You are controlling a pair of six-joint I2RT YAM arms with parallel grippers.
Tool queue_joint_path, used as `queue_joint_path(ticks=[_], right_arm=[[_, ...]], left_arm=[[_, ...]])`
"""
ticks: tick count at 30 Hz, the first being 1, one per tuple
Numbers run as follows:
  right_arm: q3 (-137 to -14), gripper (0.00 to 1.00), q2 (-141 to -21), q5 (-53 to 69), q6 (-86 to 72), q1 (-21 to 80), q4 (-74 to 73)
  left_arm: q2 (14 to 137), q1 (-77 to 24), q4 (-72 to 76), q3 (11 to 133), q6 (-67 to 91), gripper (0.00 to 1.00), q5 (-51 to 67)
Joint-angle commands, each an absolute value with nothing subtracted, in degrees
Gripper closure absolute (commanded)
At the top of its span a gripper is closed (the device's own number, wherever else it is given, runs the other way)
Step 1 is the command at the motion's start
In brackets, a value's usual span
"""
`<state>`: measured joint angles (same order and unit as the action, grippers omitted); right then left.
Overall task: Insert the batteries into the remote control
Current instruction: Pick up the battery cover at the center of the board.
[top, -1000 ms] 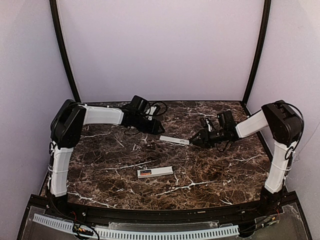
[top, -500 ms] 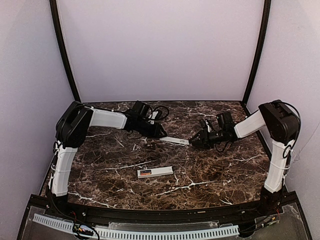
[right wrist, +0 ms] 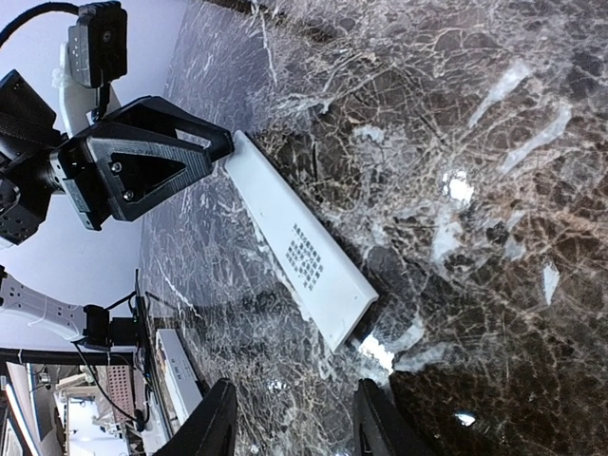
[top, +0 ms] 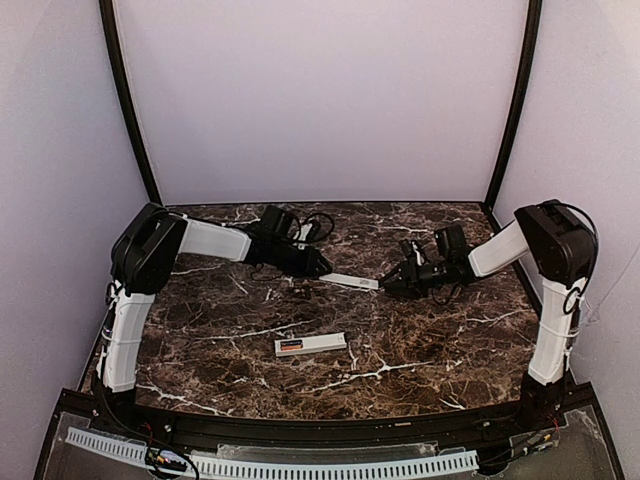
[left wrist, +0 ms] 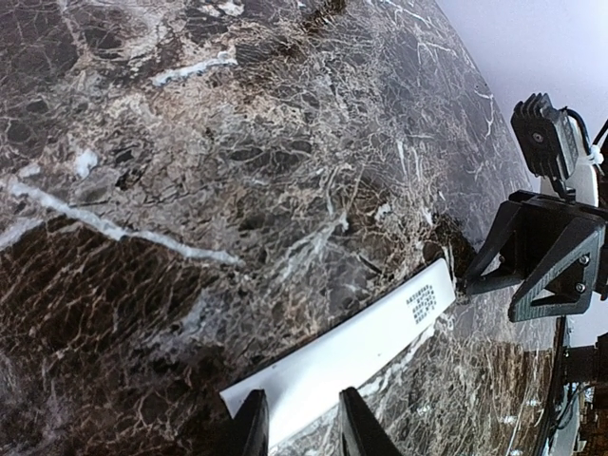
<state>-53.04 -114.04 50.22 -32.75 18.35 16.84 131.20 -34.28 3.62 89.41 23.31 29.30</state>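
The remote control (top: pixel 318 344) lies flat near the table's middle. A red-orange battery (top: pixel 290 346) shows in its dark left end. Farther back lies a thin white cover strip (top: pixel 348 281) with small print (left wrist: pixel 429 306). My left gripper (top: pixel 325 270) is at the strip's left end. Its fingers (left wrist: pixel 299 404) stand narrowly either side of that end, with white filling the gap. My right gripper (top: pixel 390 283) faces the strip's other end (right wrist: pixel 342 318). Its jaws (right wrist: pixel 294 423) are open, just short of the strip and touching nothing.
The remote control (right wrist: pixel 176 366) also shows at the right wrist view's lower left. Pale walls and two black posts (top: pixel 125 110) enclose the marble table (top: pixel 450 340). Cables (top: pixel 318 222) loop behind the left wrist. A ribbed white rail (top: pixel 270 466) runs along the front.
The left arm has reached rightward to the cover strip's left end and its jaws have narrowed around it. The right arm and the strip have barely moved.
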Motion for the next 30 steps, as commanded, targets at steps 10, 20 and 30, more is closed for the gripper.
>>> queue_joint_path(ticks=[10, 20, 30], right_arm=[[-54.88, 0.6, -116.22, 52.26, -33.92, 18.02, 19.45], [-54.76, 0.6, -117.01, 52.73, -34.3, 18.02, 20.25], [-56.1, 0.57, -118.44, 53.3, -34.34, 17.76, 20.87]], left_arm=[[130.56, -33.16, 4.81, 83.63, 24.59, 0.75, 30.58], [129.74, -31.71, 8.69, 79.63, 26.49, 0.75, 31.73], [129.63, -31.38, 9.29, 79.29, 26.54, 0.75, 32.21]])
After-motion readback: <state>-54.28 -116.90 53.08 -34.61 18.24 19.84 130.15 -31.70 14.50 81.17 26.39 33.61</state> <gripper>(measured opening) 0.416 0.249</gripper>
